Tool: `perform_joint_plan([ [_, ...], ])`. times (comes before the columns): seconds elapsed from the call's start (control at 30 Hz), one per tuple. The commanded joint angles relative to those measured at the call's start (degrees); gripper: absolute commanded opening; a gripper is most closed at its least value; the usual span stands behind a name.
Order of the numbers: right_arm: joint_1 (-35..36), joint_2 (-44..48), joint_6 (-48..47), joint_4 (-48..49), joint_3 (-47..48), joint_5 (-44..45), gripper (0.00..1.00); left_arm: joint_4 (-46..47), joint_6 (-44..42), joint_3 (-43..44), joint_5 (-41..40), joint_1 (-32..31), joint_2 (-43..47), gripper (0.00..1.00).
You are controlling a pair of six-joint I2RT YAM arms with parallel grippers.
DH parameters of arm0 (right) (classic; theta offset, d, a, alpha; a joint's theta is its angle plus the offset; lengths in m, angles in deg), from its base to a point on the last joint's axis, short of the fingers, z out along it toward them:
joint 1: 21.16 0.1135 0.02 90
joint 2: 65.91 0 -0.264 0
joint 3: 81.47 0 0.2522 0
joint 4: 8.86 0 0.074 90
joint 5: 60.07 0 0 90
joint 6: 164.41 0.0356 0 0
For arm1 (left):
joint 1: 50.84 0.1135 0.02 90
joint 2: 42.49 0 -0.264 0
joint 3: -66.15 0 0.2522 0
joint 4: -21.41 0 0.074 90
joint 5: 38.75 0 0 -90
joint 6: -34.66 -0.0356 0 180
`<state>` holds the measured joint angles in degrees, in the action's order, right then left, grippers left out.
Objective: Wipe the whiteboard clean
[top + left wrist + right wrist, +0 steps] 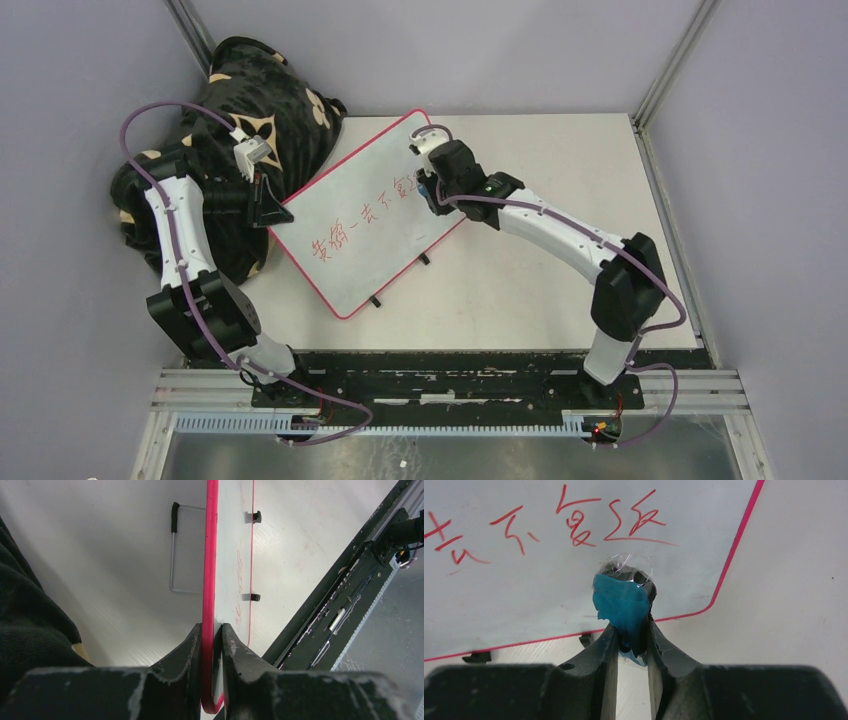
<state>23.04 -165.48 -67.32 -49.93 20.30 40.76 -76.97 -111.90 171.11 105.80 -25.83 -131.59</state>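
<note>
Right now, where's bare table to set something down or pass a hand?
Best: the far-right table corner, right of the whiteboard, beyond the right arm. Also the near strip between board and base rail. Crowded: the left, cloth beside the left gripper clamping the board; the right gripper holds an eraser over its right end.

On white table [560,200]: whiteboard [365,210], dark cloth [270,90]
</note>
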Motion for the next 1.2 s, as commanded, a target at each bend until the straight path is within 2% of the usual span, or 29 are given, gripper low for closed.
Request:
perform_joint_plan([
  [0.0, -3.5, -5.2, -0.6, 7.5, 4.5, -0.4, 0.01, 0.9, -5.4, -1.1, -3.0, 0.1, -1.5, 0.03],
  [0.2, -8.1, -7.6, -0.5, 16.1, 4.4, -2.5, 0.01, 0.9, -7.0, -1.9, -3.5, 0.1, -1.8, 0.03],
  [0.37, -10.7, -9.1, -1.6, 17.0, 7.5, -4.2, 0.01, 0.9, -7.7, -1.9, -4.5, 0.0, -1.9, 0.03],
  [0.63, -11.6, -15.1, 1.8, 17.3, 13.8, -14.6, 0.01, 0.9, -8.0, -1.4, -5.5, 0.1, -1.9, 0.03],
  [0.87, -7.9, -15.0, 2.2, 18.4, 13.2, -16.3, 0.01, 0.8, -7.9, -1.1, -5.7, 0.1, -1.8, 0.03],
  [1.17, 1.6, -14.2, 2.0, 17.9, 12.8, -17.2, 0.01, 0.9, -7.6, -1.1, -5.5, 0.1, -1.0, 0.03],
])
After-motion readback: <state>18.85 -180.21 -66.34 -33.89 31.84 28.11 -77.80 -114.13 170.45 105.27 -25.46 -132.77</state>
